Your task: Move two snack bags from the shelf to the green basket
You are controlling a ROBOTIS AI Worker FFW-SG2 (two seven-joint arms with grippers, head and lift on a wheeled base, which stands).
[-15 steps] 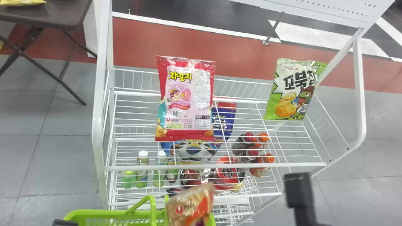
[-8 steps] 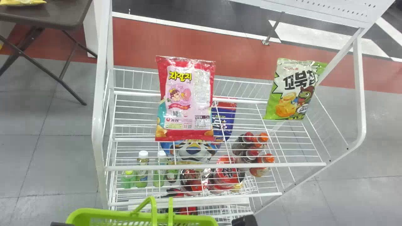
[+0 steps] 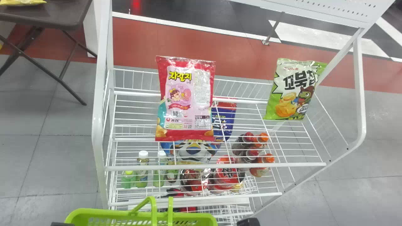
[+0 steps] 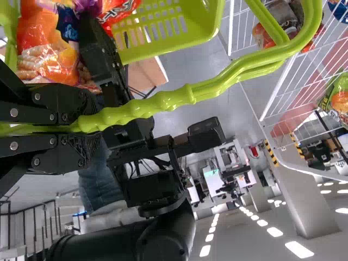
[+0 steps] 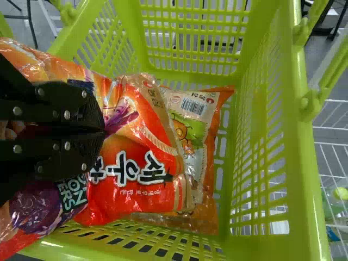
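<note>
Left gripper: clenched on green handle. Right gripper: grasping red-orange snack bag inside green basket. Wire shelf: pink-and-red snack bag, green-and-white snack bag.

Toward the robot's far left in the head view, a dark counter with folding legs bears a yellow packet. Three bottles with white or green caps stand near two rounded red packages, while four bottles with red or orange caps are bunched farther right. A red band crosses the grey floor, and the left wrist view shows lit ceiling lamps.
</note>
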